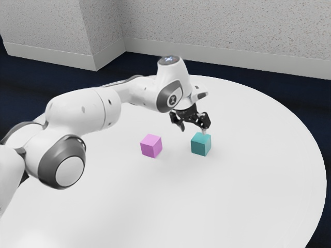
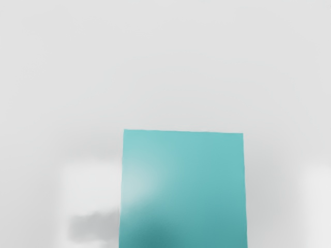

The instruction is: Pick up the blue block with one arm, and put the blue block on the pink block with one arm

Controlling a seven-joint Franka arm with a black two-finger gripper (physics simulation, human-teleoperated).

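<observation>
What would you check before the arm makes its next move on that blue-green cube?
1. Gripper above the blue block: ok, it hangs close over the block, and the wrist view shows the block right under the hand.
2. Jaws open: ok, they stand apart and grip nothing.
3. Blue block flat on the table: ok.
4. Pink block top free: ok, nothing lies on it.
5. Room between the two blocks: ok, they stand apart.
6. Jaws centred evenly on both sides of the blue block: cannot tell.
</observation>
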